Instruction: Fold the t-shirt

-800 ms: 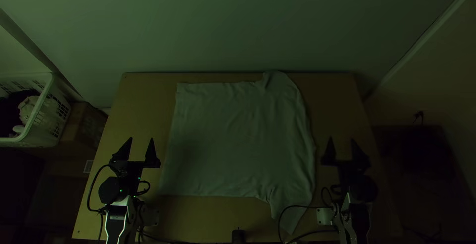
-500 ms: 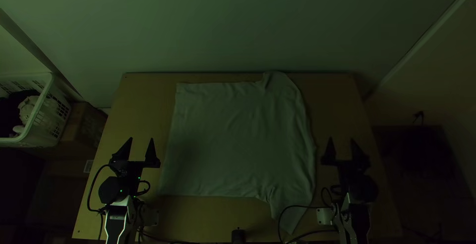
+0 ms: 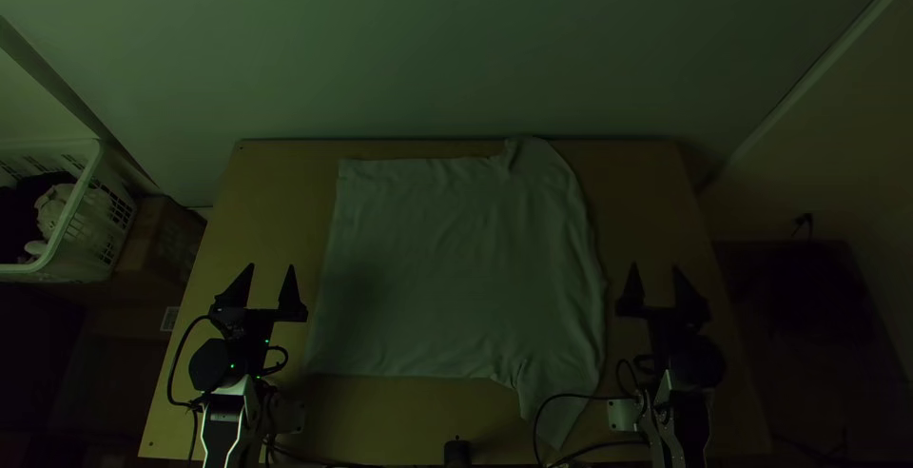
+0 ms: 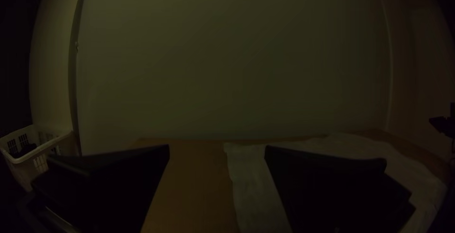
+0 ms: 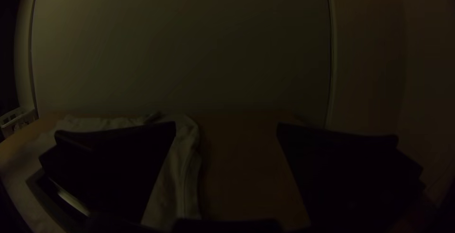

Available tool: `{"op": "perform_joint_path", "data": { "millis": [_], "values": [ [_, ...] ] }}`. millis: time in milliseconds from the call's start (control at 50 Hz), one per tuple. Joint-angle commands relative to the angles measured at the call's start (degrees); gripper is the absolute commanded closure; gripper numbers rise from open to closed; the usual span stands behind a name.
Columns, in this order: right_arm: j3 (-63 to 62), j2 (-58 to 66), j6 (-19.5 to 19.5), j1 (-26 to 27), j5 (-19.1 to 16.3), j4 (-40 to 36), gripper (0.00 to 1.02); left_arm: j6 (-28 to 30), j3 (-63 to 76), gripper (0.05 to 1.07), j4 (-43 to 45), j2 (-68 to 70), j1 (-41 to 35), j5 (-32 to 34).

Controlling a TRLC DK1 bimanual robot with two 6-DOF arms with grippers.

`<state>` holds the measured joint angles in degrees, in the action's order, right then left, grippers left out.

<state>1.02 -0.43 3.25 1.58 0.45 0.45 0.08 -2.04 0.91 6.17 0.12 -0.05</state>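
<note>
A pale t-shirt (image 3: 456, 268) lies spread on the table in the top view, its straight hem side at the left, the sleeves at the right: one toward the far edge, one toward the near edge. Left of the shirt, my left gripper (image 3: 262, 282) stands open and holds nothing. On the other side, my right gripper (image 3: 656, 287) is also open and apart from the cloth. In the left wrist view the left gripper (image 4: 217, 152) has its fingers wide apart, with the shirt (image 4: 251, 181) beyond. The right wrist view shows the right gripper (image 5: 226, 129) spread likewise, near the shirt (image 5: 182, 176).
The wooden table (image 3: 276, 192) has bare strips left and right of the shirt. A white basket (image 3: 81, 206) with cloth inside stands off the table at the left, beside a cardboard box (image 3: 157, 244). A small black object (image 3: 456, 453) is at the near edge, and cables cross near the right arm's base.
</note>
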Motion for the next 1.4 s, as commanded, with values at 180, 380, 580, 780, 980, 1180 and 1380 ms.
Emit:
{"op": "perform_joint_path", "data": {
  "millis": [180,380,580,780,980,1180,1380],
  "values": [
    [-0.5,0.3,1.7,0.2,0.5,-1.4,0.04,0.8,1.9,0.10,-1.4,-6.2,0.4,0.5],
    [-0.5,0.3,7.9,-1.4,0.5,-1.4,0.04,0.7,1.9,0.10,-1.4,-6.2,0.1,0.5],
    [-0.6,0.2,7.8,-2.5,0.6,-1.1,0.04,0.4,1.9,0.10,-1.6,-6.1,0.1,0.5],
    [1.2,0.2,7.7,-1.5,0.6,3.3,0.04,0.6,0.2,0.10,-1.0,-6.2,0.8,-0.1],
    [5.2,1.0,4.7,-1.3,0.7,5.4,0.04,1.2,-3.1,0.10,-0.1,-7.2,0.1,0.0],
    [9.7,6.1,2.5,-1.4,0.7,8.1,0.04,0.3,-13.0,0.10,1.8,-20.5,0.1,0.0],
    [19.7,23.1,0.5,-1.5,0.6,11.5,0.04,-0.5,-26.4,0.10,2.3,-36.7,0.1,0.0]
  ]
}}
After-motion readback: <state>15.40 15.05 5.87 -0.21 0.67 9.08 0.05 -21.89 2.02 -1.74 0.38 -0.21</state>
